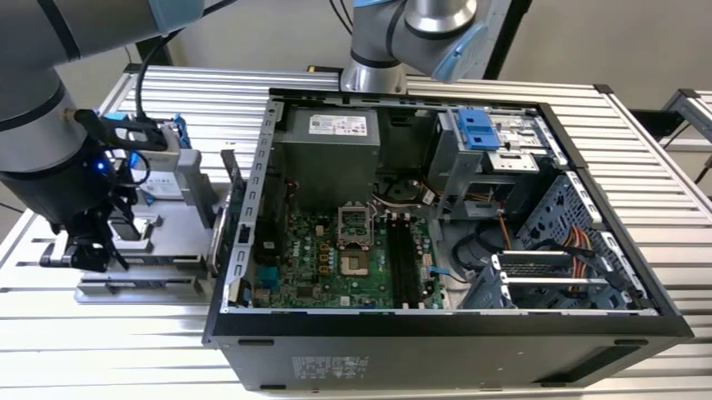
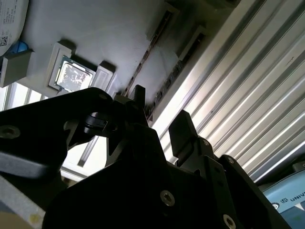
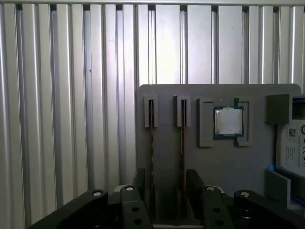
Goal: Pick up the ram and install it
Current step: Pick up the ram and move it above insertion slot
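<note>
Currently: hand spread over the ram.
Judged light, stiff, fragile; pinch flat faces along the exposed top edge.

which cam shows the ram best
first wrist view: both ram sticks stand edge-on in the grey holder slots, seen straight on. second wrist view catches them slanted, past the gripper. in the exterior view they're too small to tell.

The exterior view looks steeply down from high on the open computer case, the grey tray at its 9 o'clock. Both wrist views sit close behind the tool and share that tray's processor chip, the first facing it squarely, the second aslant.
</note>
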You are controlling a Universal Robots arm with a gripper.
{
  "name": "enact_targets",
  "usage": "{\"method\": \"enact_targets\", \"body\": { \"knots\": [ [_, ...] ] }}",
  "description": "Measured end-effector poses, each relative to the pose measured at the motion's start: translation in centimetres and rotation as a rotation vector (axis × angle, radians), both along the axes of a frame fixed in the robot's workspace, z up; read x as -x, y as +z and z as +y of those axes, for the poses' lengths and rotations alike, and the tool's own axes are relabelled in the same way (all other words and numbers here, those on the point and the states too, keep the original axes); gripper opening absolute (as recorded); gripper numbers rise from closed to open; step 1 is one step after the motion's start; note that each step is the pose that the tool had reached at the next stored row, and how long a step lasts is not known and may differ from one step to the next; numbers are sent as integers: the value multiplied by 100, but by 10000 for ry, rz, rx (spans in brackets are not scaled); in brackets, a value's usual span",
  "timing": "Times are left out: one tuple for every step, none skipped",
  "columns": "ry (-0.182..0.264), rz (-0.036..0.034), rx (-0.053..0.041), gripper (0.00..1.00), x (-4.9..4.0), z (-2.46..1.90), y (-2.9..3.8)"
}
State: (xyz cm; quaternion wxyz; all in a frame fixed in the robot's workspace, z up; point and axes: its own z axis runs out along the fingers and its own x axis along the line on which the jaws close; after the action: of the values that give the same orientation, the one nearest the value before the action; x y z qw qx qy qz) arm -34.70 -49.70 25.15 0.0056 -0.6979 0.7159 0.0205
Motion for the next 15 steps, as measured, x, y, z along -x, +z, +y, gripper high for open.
{"method": "enact_targets", "body": {
  "knots": [
    [0, 0, 0, 100, 0, 0, -5],
    [1, -1, 0, 100, 0, 0, -11],
    [1, -1, 0, 100, 0, 0, -16],
    [2, 0, 0, 100, 0, 0, -20],
    [2, 0, 0, 100, 0, 0, -24],
    [2, 1, 1, 100, 0, 0, -26],
    [3, 1, 1, 100, 0, 0, -28],
    [3, -1, 0, 100, 0, 0, -29],
    [3, 0, 0, 100, 0, 0, -31],
    [3, -2, -1, 100, 0, 0, -33],
    [2, -1, 0, 100, 0, 0, -34],
    [3, -2, -1, 100, 0, 0, -37],
    [3, -2, -1, 100, 0, 0, -41],
    [3, -1, 0, 100, 0, 0, -44],
    [3, -1, 0, 100, 0, 0, -48]
  ]
}}
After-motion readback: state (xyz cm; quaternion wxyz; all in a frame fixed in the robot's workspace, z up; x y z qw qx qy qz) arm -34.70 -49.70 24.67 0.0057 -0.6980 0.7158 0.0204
